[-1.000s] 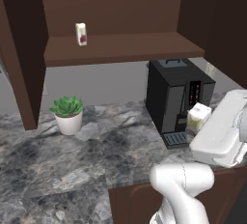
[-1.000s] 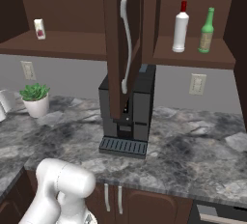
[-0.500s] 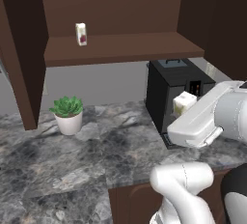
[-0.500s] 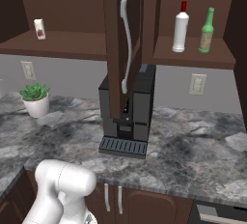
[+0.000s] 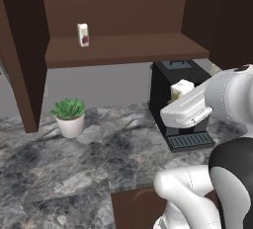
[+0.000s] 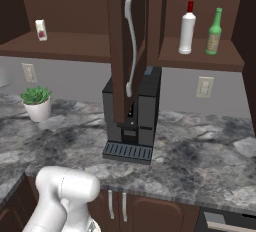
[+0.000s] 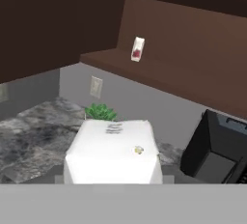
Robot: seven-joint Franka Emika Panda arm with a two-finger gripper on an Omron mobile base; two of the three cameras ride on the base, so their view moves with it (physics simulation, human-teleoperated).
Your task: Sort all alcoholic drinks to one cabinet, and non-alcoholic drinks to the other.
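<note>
Cream carton grasped in end effector, carried leftward since half second ago, now at centre right in front of coffee machine. Destination judged wide cabinet, beside white carton.

No text, brand or number can be read anywhere. The white carton on the long shelf carries a red mark, too small to make out as letters. The cream carton seen close in the hand view has a few faint grey lines on its top, like print but blurred past reading, and a small yellowish-green spot beside them. The green bottle has a pale label and the white bottle a red cap; nothing on either resolves into words. The black coffee machine shows no legible badge.
</note>
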